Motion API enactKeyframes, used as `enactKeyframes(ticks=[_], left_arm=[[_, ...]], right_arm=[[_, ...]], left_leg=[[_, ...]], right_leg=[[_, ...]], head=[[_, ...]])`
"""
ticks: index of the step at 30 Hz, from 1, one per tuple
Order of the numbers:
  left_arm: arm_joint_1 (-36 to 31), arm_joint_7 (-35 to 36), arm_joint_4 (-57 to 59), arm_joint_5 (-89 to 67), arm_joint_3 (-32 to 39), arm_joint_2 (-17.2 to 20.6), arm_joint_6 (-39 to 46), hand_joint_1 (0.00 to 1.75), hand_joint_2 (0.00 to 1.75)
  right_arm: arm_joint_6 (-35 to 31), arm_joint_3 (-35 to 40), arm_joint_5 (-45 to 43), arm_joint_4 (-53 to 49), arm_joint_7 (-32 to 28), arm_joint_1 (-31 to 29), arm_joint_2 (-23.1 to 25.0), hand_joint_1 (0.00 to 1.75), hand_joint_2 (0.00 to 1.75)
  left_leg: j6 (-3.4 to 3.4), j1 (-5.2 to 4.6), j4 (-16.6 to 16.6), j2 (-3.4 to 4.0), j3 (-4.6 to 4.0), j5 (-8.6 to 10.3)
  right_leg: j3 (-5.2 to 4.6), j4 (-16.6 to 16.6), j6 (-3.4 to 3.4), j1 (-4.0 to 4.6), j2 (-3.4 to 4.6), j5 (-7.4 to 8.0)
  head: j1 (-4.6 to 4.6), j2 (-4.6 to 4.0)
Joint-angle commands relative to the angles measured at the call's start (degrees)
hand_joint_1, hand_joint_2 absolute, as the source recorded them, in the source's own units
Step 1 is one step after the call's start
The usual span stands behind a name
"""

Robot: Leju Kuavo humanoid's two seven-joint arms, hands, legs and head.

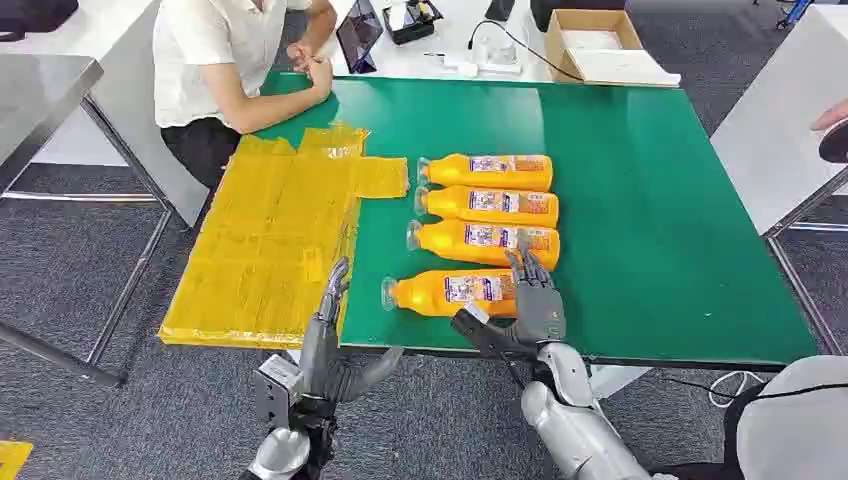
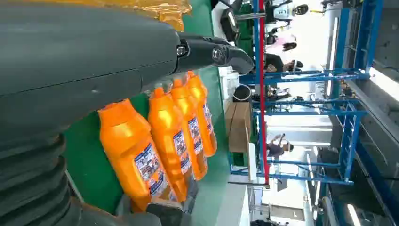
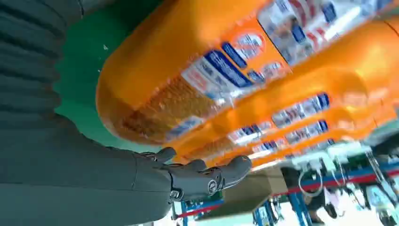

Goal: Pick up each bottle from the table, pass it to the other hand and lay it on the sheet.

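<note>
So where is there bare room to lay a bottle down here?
The yellow sheet is bare throughout. The green mat right of the four bottles is free. It is crowded at the near bottle, where the right robot hand reaches.

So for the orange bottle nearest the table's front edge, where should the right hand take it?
Probably around the labelled body of the nearest orange bottle, coming from the front edge. It lies on its side, cap toward the yellow sheet, set apart from the other three, and the right hand is already at its base end.
</note>
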Motion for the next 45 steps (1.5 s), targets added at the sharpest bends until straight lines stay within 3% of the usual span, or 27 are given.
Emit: enactKeyframes(ticks=[1, 8, 9, 10, 22, 30, 32, 36, 38, 45], left_arm=[[-1.2, 0.6, 0.6, 0.3, -0.4, 1.2, -0.7, 0.0, 1.75], [1.2, 1.5, -2.2, -0.8, 0.4, 1.8, -1.3, 0.0, 1.75], [1.1, 1.6, -2.1, -0.9, 0.5, 1.7, -1.4, 0.0, 1.75], [0.8, 1.6, -1.6, -0.9, 0.5, 1.5, -1.5, 0.0, 1.75], [0.2, 1.6, -1.6, -0.9, 0.7, 1.4, -1.9, 0.0, 1.75], [1.5, 1.5, -2.7, -1.1, 0.9, 1.5, -2.0, 0.0, 1.75], [2.4, 1.5, -3.8, -1.3, 1.1, 1.7, -2.2, 0.0, 1.75], [2.5, 1.5, -3.9, -1.3, 1.1, 1.7, -2.2, 0.0, 1.75], [3.3, 1.4, -4.9, -1.1, 1.0, 1.8, -2.2, 0.0, 1.75], [4.1, 1.7, -5.3, 1.9, 2.0, 1.1, -1.4, 0.0, 1.75]], right_arm=[[2.0, 3.2, 1.4, 7.1, 2.0, -4.9, -0.7, 0.0, 1.75], [11.7, 5.3, 2.5, 6.9, 7.4, -4.1, -0.6, 0.0, 1.75], [12.7, 5.5, 2.5, 7.7, 7.5, -4.5, -0.6, 1.22, 1.75], [14.9, 5.3, 1.9, 9.0, 8.1, -5.1, -0.6, 1.73, 1.75], [18.5, 4.6, 0.8, 13.2, 9.9, -6.1, -2.0, 1.75, 1.75], [17.5, 4.0, -0.3, 12.3, 8.0, -4.5, -1.2, 1.75, 1.75], [16.9, 2.2, -3.4, 10.0, 4.1, -2.7, -0.6, 1.75, 1.75], [16.7, 2.2, -3.4, 9.9, 4.1, -2.3, -0.4, 1.73, 1.75], [15.5, -1.2, -9.9, 5.6, -3.3, 0.7, 0.3, 1.75, 1.75], [11.2, -3.9, -19.7, -7.4, -11.7, 7.6, 0.5, 1.75, 1.75]], left_leg=[[-0.07, 0.02, 0.0, 0.09, 0.36, -0.15], [-0.08, 0.04, -0.1, 0.11, 0.37, -0.15], [-0.07, 0.03, -0.1, 0.08, 0.33, -0.12], [-0.06, 0.01, -0.1, 0.05, 0.27, -0.08], [-0.05, 0.05, -0.1, -0.08, 0.76, -0.04], [-0.11, 0.1, -0.2, -0.13, 1.14, -0.06], [-0.09, 0.08, -0.1, -0.09, 1.15, -0.05], [-0.11, 0.11, -0.2, -0.12, 1.21, -0.07], [-0.13, 0.09, -0.2, 0.0, 1.26, -0.11], [-0.16, 0.1, -0.1, 0.01, 1.2, -0.15]], right_leg=[[0.34, 0.0, -0.13, 0.04, 0.07, -0.13], [0.35, -0.1, -0.13, 0.05, 0.09, -0.11], [0.31, -0.1, -0.12, 0.04, 0.07, -0.1], [0.25, -0.1, -0.1, 0.02, 0.04, -0.07], [0.75, -0.2, -0.09, 0.07, -0.13, -0.05], [1.17, -0.2, -0.21, 0.12, -0.17, -0.09], [1.16, -0.2, -0.17, 0.09, -0.12, -0.07], [1.24, -0.3, -0.18, 0.13, -0.15, -0.09], [1.22, -0.2, -0.18, 0.11, -0.04, -0.09], [1.11, -0.2, -0.17, 0.12, -0.03, -0.1]], head=[[0.02, 0.0], [0.02, 0.0], [0.0, 0.0], [0.02, 0.0], [0.02, 0.0], [0.02, 0.0], [0.02, 0.0], [0.04, 0.0], [0.0, 0.0], [0.0, 0.0]])
